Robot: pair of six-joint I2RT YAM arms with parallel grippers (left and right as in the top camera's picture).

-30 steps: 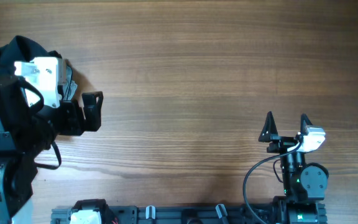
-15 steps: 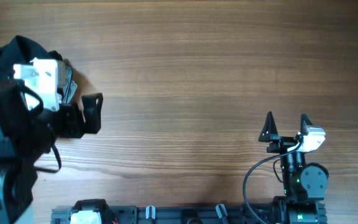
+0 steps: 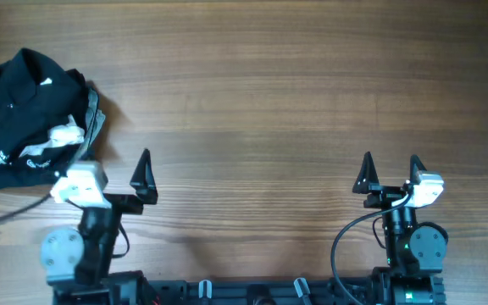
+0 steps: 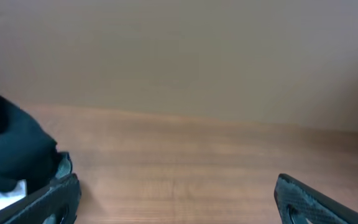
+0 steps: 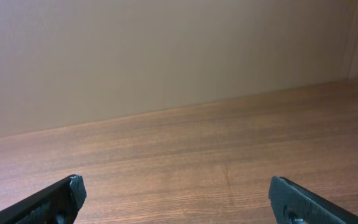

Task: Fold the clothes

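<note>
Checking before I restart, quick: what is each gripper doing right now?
Left gripper: open, holding nothing; the clothes lie close by.
Right gripper: open, holding nothing.

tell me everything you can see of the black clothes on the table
The black clothes are soft dark fabric bunched into a rumpled heap, not laid flat. Small white print marks show on top and along the near edge, with a white patch and a greyish strip on the right side. The heap lies on the wooden table, at the far left.
</note>
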